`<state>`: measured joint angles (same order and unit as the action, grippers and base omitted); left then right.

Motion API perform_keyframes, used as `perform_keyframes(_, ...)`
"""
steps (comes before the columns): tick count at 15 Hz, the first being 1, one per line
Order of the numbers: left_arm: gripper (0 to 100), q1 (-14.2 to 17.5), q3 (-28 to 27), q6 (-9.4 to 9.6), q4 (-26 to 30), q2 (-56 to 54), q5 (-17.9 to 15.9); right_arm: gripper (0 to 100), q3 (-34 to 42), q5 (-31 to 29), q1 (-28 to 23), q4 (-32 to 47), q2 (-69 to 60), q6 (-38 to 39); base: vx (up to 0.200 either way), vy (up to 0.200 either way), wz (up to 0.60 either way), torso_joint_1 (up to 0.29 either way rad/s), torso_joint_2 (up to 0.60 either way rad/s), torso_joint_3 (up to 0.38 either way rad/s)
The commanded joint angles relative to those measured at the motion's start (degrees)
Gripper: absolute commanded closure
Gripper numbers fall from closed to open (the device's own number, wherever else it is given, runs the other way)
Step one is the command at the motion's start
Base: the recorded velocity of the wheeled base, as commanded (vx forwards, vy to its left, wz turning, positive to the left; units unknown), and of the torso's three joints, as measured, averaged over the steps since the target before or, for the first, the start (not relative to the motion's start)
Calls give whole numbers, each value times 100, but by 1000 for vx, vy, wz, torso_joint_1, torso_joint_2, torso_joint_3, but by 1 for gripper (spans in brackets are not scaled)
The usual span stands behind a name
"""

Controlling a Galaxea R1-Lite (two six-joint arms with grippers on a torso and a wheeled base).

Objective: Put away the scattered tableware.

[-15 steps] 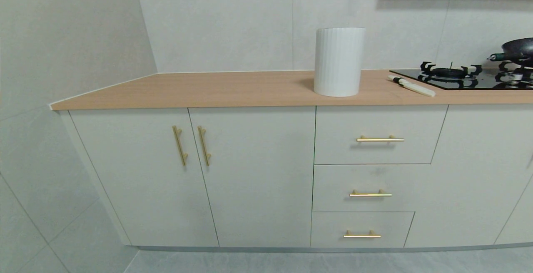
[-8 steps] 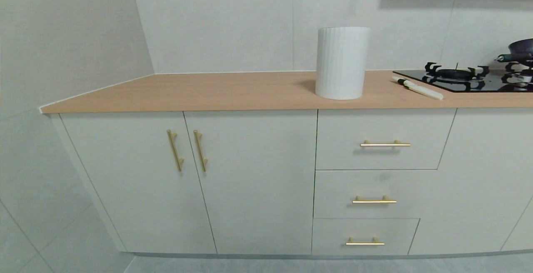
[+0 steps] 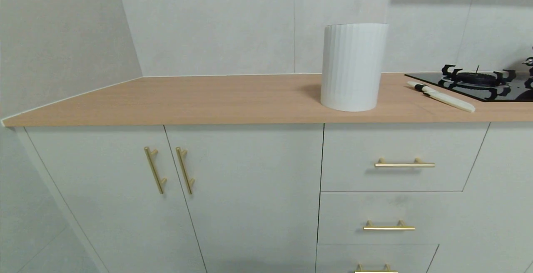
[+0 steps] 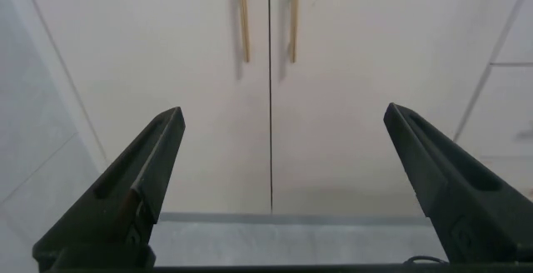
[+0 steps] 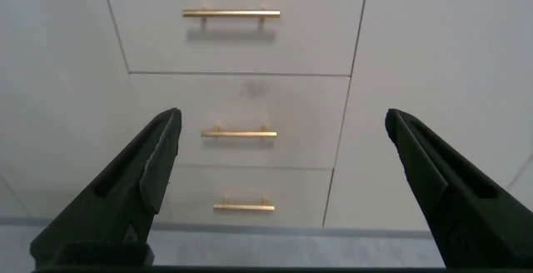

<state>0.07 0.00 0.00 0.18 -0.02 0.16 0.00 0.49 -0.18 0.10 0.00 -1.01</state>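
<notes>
L end effector (image 4: 281, 113), R end effector (image 5: 281, 116) spread apart; cam now closer to counter (image 3: 208, 98), knife (image 3: 441, 97) unmoved.

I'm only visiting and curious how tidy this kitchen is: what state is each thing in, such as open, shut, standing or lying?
Doors: both shut.
Drawers: all shut.
Container: upright on the counter.
Knife: lying flat on the counter.
Burner: no flame seen.
Left gripper: open, empty.
Right gripper: open, empty.
</notes>
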Motion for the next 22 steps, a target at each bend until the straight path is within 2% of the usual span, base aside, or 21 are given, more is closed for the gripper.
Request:
perform_keyframes(1,0,1,0,0,-1,2,2,0,0,-5,1,-1,9,-4,200,0,0,7,7,2)
perform_keyframes(5,0,1,0,0,-1,2,2,0,0,-5,1,-1,9,-4,200,0,0,-1,2,2)
perform_keyframes(16,0,1,0,9,-1,2,2,0,0,-5,1,-1,9,5,0,0,0,0,0,0)
perform_keyframes(22,0,1,0,0,-1,2,2,0,0,-5,1,-10,9,5,0,-200,0,3,2,2)
